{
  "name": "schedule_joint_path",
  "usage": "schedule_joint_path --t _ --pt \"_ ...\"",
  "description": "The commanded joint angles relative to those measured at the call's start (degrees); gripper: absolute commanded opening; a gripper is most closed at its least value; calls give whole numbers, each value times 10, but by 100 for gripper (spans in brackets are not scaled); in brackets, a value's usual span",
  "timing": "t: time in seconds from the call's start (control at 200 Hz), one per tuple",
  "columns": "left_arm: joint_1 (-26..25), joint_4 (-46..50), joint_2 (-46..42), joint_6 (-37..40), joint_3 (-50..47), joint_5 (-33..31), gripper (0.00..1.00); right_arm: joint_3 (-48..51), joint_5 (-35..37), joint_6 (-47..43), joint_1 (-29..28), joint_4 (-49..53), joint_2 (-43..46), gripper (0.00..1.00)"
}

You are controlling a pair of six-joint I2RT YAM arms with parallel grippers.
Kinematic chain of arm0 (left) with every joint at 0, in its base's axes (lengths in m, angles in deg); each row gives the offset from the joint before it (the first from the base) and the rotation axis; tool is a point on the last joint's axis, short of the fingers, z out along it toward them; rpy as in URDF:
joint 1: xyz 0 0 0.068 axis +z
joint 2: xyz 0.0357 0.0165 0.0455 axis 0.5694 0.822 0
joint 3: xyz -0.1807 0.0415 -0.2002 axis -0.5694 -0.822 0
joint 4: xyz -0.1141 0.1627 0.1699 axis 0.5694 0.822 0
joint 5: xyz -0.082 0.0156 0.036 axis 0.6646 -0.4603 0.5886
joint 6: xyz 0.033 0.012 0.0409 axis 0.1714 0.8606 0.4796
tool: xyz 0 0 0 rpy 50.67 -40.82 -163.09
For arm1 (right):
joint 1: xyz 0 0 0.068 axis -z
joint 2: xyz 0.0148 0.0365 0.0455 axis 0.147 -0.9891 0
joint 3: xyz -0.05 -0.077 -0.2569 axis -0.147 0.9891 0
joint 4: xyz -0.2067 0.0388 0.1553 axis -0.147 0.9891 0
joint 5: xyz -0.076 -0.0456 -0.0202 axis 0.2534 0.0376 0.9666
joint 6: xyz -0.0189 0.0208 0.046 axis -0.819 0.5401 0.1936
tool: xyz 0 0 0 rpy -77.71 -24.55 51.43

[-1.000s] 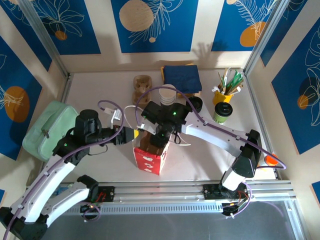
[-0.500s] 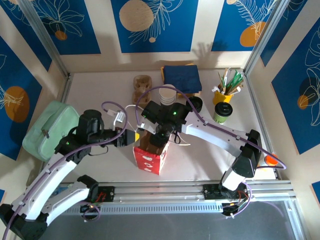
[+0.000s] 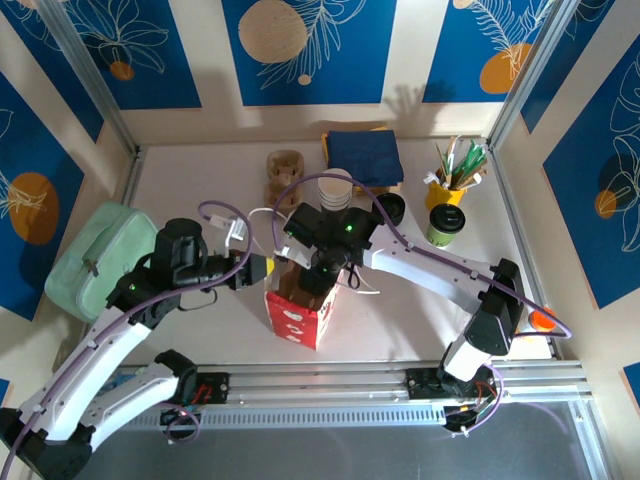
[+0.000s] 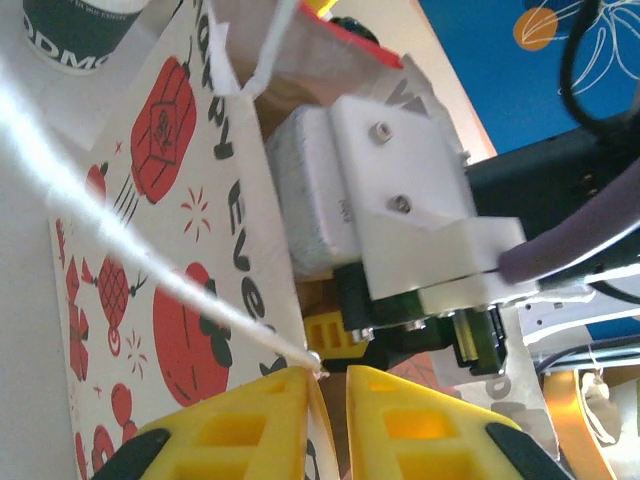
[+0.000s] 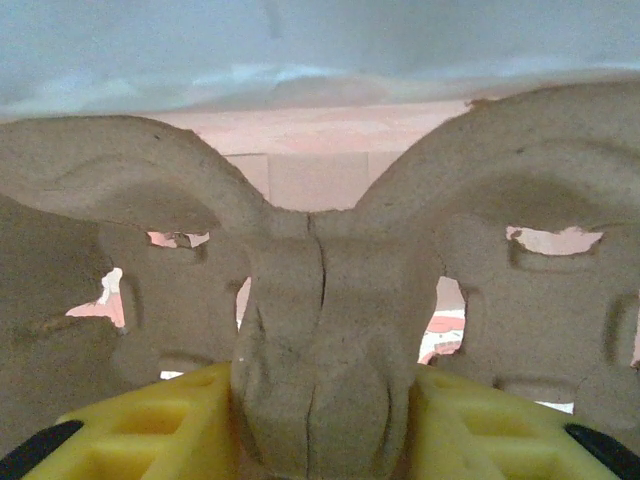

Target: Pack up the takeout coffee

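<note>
a pale table (image 3: 200, 180) takes up the middle of the top view, with a mint-green bag (image 3: 95, 255) lying at its left edge. a red paper bag (image 3: 295, 318) printed with lanterns stands open at lower centre, between the two arms. the left gripper (image 3: 264, 268) reaches in from the left at the bag's upper rim; in its wrist view the yellow fingers (image 4: 250, 420) are nearly together at the bottom of the frame, closing on the bag's thin paper wall (image 4: 170, 250) just below a white string handle (image 4: 150, 270). the right gripper (image 3: 322, 272) sits over the bag's mouth, and in its own wrist view it (image 5: 315, 430) is clamped on the central spine of a brown pulp cup carrier (image 5: 310, 270) (pink-red paper shows through the carrier's cutouts). at upper centre of the top view lie folded navy napkins (image 3: 365, 155), with a second pulp carrier (image 3: 285, 170) to their left and a stack of white cups (image 3: 335, 190) just below them. the takeout coffee (image 3: 445, 225), black lid on, stands upright at centre right, well apart from the bag, just below a yellow cup (image 3: 446, 192) of sticks.
</note>
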Motion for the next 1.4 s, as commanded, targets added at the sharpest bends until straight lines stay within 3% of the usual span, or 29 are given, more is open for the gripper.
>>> schedule_joint_path --t 0.0,0.755,1.396 --pt "-5 -23 -4 -7 -3 -5 16 13 -37 9 5 -21 11 44" --pt "-5 36 -4 29 31 -73 0 30 -50 14 21 -25 -20 45" --pt "-4 41 -5 28 41 -80 0 38 -51 28 26 -35 -64 46"
